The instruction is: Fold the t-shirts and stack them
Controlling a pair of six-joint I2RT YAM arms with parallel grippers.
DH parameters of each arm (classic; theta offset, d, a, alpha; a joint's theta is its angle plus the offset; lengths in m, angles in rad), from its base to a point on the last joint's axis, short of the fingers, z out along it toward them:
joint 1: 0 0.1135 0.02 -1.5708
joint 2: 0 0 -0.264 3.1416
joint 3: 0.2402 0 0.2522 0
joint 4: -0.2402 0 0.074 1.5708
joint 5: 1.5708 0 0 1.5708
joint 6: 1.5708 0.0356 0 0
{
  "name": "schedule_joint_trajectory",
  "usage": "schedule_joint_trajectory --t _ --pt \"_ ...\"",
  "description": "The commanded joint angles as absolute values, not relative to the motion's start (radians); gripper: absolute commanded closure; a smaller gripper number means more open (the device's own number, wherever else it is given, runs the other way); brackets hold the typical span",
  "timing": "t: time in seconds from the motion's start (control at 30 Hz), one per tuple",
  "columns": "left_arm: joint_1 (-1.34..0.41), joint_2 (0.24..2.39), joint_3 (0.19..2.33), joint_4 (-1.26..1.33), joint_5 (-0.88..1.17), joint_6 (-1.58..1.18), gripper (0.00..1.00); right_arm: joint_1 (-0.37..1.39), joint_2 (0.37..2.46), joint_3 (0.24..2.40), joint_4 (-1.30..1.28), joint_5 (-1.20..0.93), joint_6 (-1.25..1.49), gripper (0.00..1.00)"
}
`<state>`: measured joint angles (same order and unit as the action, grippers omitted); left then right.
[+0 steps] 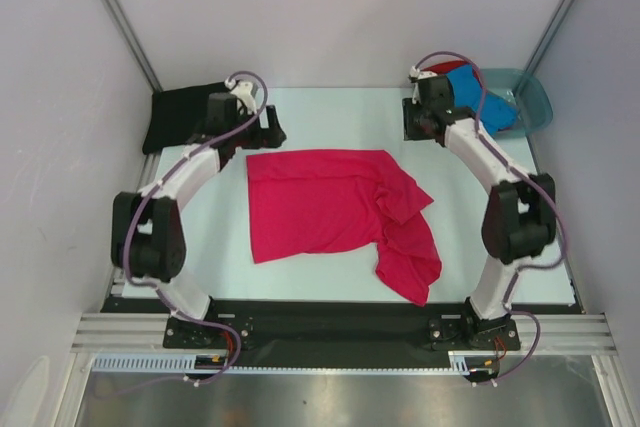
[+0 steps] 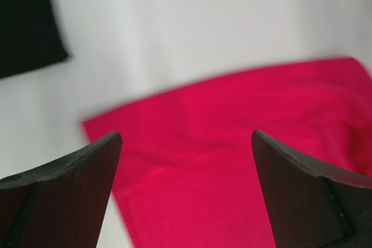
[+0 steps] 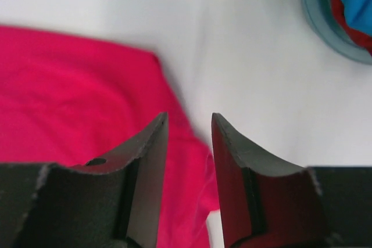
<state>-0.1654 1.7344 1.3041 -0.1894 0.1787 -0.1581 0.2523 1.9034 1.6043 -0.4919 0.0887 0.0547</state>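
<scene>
Pale grey walls (image 1: 330, 7) with metal corner posts (image 1: 118, 17) box in a white table (image 1: 330, 112). At its centre the magenta-pink t-shirt (image 1: 320, 202) lies spread, rumpled toward 4 o'clock. The black t-shirt (image 1: 180, 117) lies at 10 o'clock. At 2 o'clock a teal basin (image 1: 535, 102) holds the blue t-shirt (image 1: 480, 97) and red t-shirt (image 1: 440, 69). The left gripper (image 2: 186, 137) gapes wide above the pink shirt's corner, empty. The right gripper (image 3: 190, 117) stands narrowly parted, holding nothing.

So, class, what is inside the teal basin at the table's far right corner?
The teal basin holds a blue t-shirt heaped over its rim, with a red t-shirt showing beside it. The blue cloth covers whatever lies deeper.
</scene>
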Motion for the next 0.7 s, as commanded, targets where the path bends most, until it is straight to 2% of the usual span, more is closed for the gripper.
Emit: schedule_joint_trajectory --t 0.0,0.13,0.37,0.5,0.67 --pt "-0.227 1.600 1.128 -0.023 0.495 -0.319 0.00 0.270 1.706 1.479 -0.505 0.011 0.093 0.59" --pt "-0.299 1.534 0.956 0.089 0.543 -0.445 0.00 0.276 1.573 1.324 -0.503 -0.061 0.141 0.58" --pt "-0.419 1.497 0.750 0.097 0.436 -0.496 0.00 0.301 1.408 1.170 -0.512 -0.081 0.166 0.58" --pt "-0.433 1.517 0.738 0.058 0.324 -0.480 0.00 0.322 1.362 1.144 -0.520 -0.086 0.184 0.58" --pt "-0.462 1.575 0.811 -0.130 0.186 -0.417 0.00 0.353 1.329 1.109 -0.541 -0.058 0.184 0.58"
